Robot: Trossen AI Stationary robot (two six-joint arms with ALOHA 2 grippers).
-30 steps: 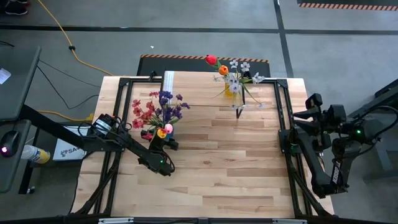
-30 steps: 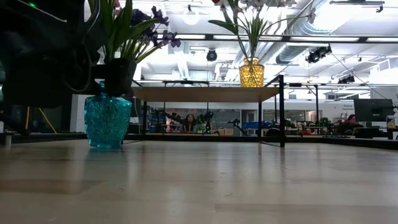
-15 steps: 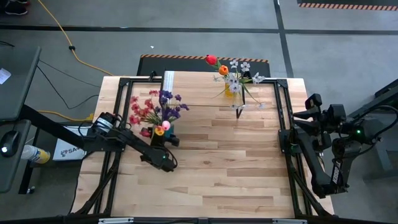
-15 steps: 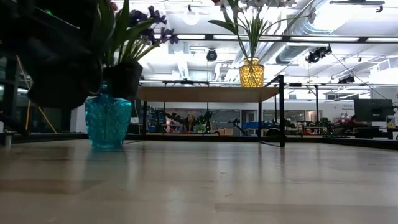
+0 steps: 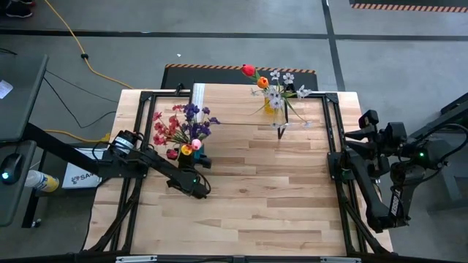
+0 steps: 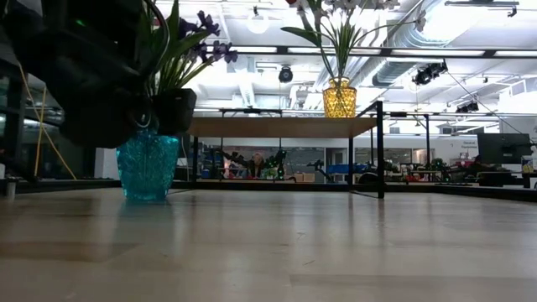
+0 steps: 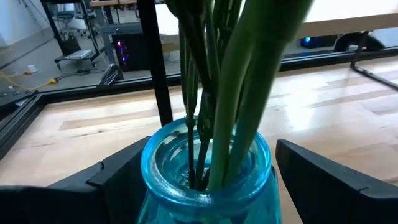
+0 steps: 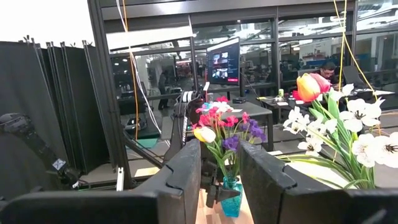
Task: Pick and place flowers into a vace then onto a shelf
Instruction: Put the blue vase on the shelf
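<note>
A blue glass vase [image 5: 198, 154] holds a bunch of purple, red, pink and yellow flowers [image 5: 183, 128]; their green stems [image 7: 211, 93] stand in its mouth. My left gripper [image 5: 194, 161] is open around this vase, just in front of the shelf [image 5: 241, 109], a low wood board on black legs. On the shelf stands a yellow vase [image 6: 339, 98] with white, red and orange flowers [image 5: 274, 91]. My right gripper [image 5: 358, 135] hangs raised beyond the table's right edge, open, with nothing between its fingers. My left gripper has the blue vase between its two fingers [image 7: 115, 177], just below the rim at the neck [image 7: 144, 180], one finger on each side. The fingers come nearly level from the table's near side. The vase stands upright, its base [image 6: 148, 195] at the tabletop.
Black frame rails [image 5: 139, 131] run along the table's left and right sides. The shelf's black legs [image 6: 380, 151] stand at both ends of its board. Bare plank tabletop [image 5: 270, 197] stretches across the near half. People sit in the room behind [image 6: 256, 164].
My left gripper has swung a little toward the far edge and the shelf, staying open around the blue vase. The vase has stayed where it was, upright, and the flowers have shifted toward the far edge.
</note>
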